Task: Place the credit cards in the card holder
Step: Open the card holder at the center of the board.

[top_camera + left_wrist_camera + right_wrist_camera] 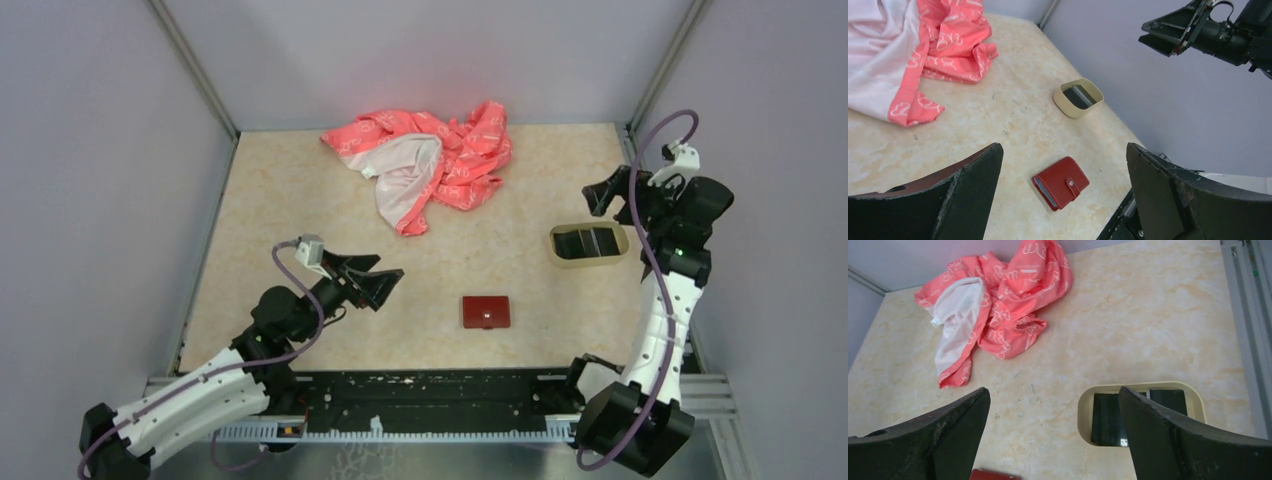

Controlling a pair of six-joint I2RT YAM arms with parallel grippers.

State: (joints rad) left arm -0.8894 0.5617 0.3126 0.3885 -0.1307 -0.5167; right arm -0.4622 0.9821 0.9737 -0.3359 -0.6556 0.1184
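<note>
**Learner:** How are the claws standing here?

**Tutor:** The left claw is hovering released, its jaws spread wide and gripping nothing, above and to the left of the card holder. The right claw is likewise hanging spread and empty, raised over the oval tray.

**Learner:** Which step is being illustrated?

**Tutor:** Seemingly the opening one. No card is being carried. The credit cards are lying inside the tray at the right of the surface. The holder is lying flat near the front edge between the two arms, well apart from the tray. It is folded, with its strap fastened by a pale snap.

**Learner:** What is the next move calling for?

**Tutor:** Probably the holder is needing to be unsnapped and opened before any card can enter. Lifting a card is likely demanding a narrow pinch, since the tray's upright wall is leaving little room around the thin edges.

**Learner:** And the materials?

**Tutor:** The holder is showing a smooth, dark red, leather-like skin, rectangular with rounded corners and grey-blue layers at one side. The cards are appearing black, stiff and slightly glossy. The tray is matte beige. The surface is pale, hard and marbled. A crumpled pink-and-white cloth is lying at the far edge, apparently taking no part.
</note>
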